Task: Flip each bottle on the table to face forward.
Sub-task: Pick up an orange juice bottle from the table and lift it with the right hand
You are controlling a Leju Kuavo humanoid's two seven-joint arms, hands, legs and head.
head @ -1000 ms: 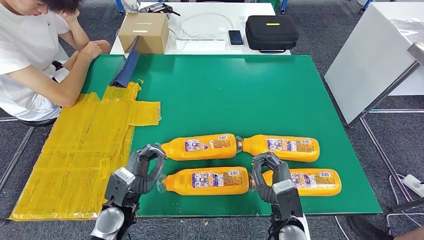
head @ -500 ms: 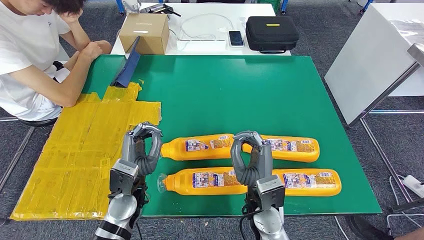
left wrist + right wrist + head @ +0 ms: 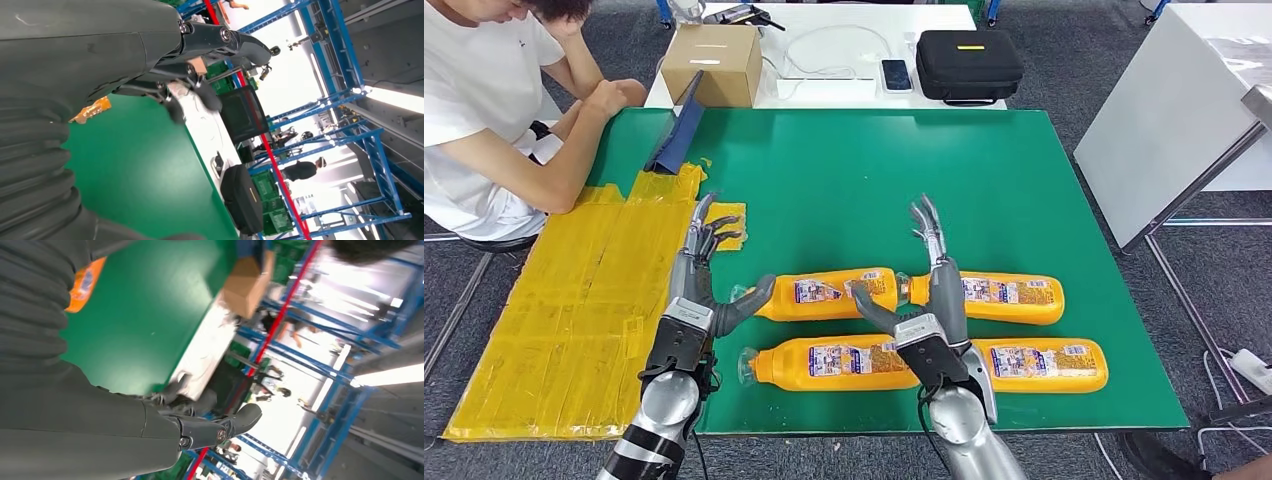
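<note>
Four orange bottles are laid on their sides on the green table (image 3: 984, 170), in two rows of two: a far-left bottle (image 3: 829, 293), a far-right bottle (image 3: 989, 297), a near-left bottle (image 3: 829, 362) and a near-right bottle (image 3: 1049, 364). All show fine-print labels upward, so none is judged turned yet. The left hand (image 3: 704, 275) is raised with fingers spread and nothing held, beside the cap end of the far-left bottle; the right hand (image 3: 929, 290) is likewise spread and empty, above the gap between the two far bottles. A person (image 3: 494, 110) is seated at the table's far-left corner, by the yellow taped sheet (image 3: 584, 310). For a clean flip, one bottle should be taken at a time – gripped across the body rather than the slim neck – and rolled about its long axis, so that the neighbours, which lie close, are not nudged
</note>
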